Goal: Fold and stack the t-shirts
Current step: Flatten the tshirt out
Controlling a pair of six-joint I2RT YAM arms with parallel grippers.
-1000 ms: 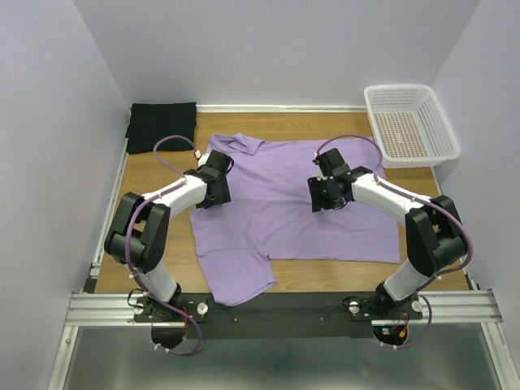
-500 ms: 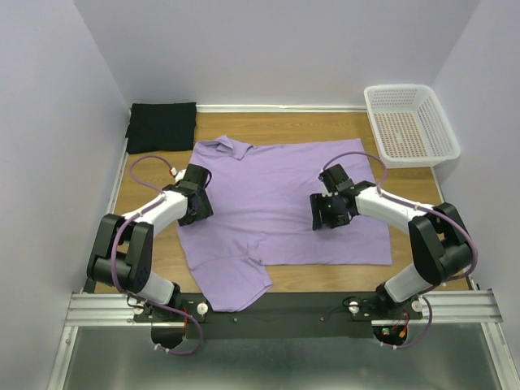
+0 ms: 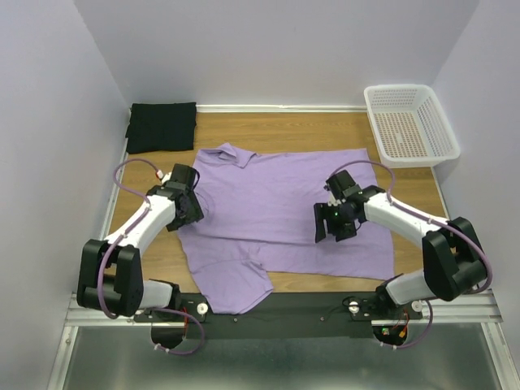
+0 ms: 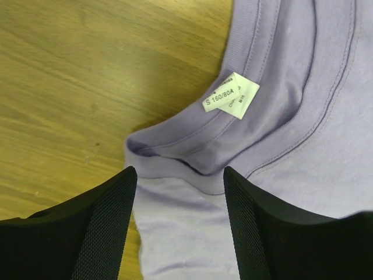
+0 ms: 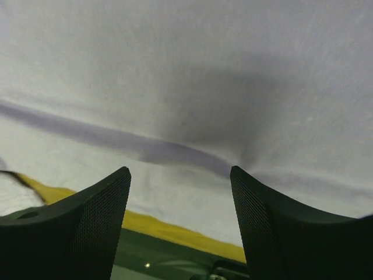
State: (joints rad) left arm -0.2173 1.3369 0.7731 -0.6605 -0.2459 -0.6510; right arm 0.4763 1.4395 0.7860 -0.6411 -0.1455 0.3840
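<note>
Table: wood, lavender shirt spread flat, black shirt folded at 11 o'clock.
Left gripper: jaws apart, empty, shirt's 9 o'clock edge, near collar.
Right gripper: jaws apart, empty, over shirt's 3 o'clock side.

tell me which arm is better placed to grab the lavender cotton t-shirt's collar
Left: the left gripper hangs open by the collar of the lavender cotton t-shirt; the right gripper is over its body.

We get soft, even overhead light; the right wrist view is blurred, the lavender shirt shadowed toward two o'clock.
</note>
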